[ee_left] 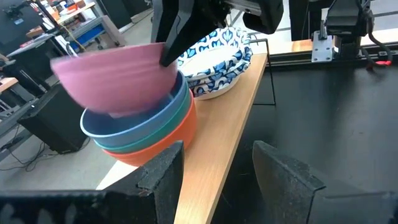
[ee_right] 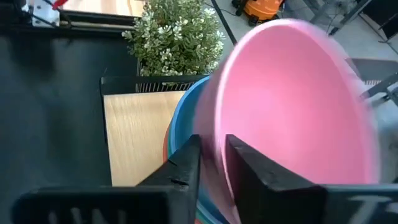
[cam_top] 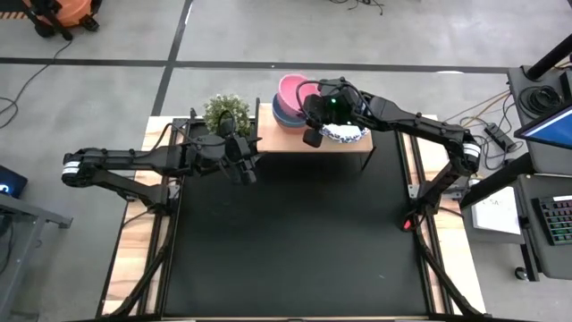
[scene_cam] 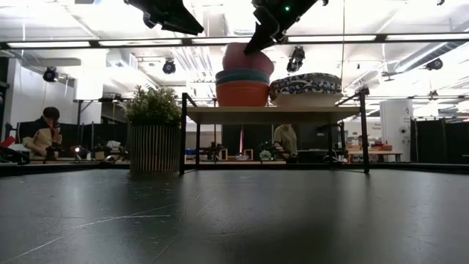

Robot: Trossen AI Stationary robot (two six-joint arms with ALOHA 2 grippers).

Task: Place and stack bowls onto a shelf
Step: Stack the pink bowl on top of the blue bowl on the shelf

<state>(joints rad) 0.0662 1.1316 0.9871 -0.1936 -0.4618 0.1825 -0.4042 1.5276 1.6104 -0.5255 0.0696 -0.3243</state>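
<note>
A pink bowl [ee_right: 292,106] stands tilted over a stack of plain bowls, grey-blue on green on orange [scene_cam: 243,86], at the left end of the light-wood shelf [scene_cam: 271,114]. My right gripper [ee_right: 213,162] is shut on the pink bowl's rim. A stack of white bowls with blue patterned rims [ee_left: 217,59] sits on the shelf's right part. My left gripper [ee_left: 217,180] is open and empty, above the mat just in front of the shelf's left end, and also shows in the high view [cam_top: 243,167]. My right gripper pinches the pink bowl's rim [ee_right: 214,146] on the side toward the patterned bowls, one finger [ee_right: 249,171] inside the bowl and one [ee_right: 185,163] outside. The fingers slant down from above. The bowl is tilted, its lower part within the grey-blue bowl [ee_left: 134,134]; whether it rests there I cannot tell.
A potted green plant [scene_cam: 154,136] stands on the table just left of the shelf. The black mat [cam_top: 295,241] spreads in front of the shelf. People sit at desks in the room beyond the table.
</note>
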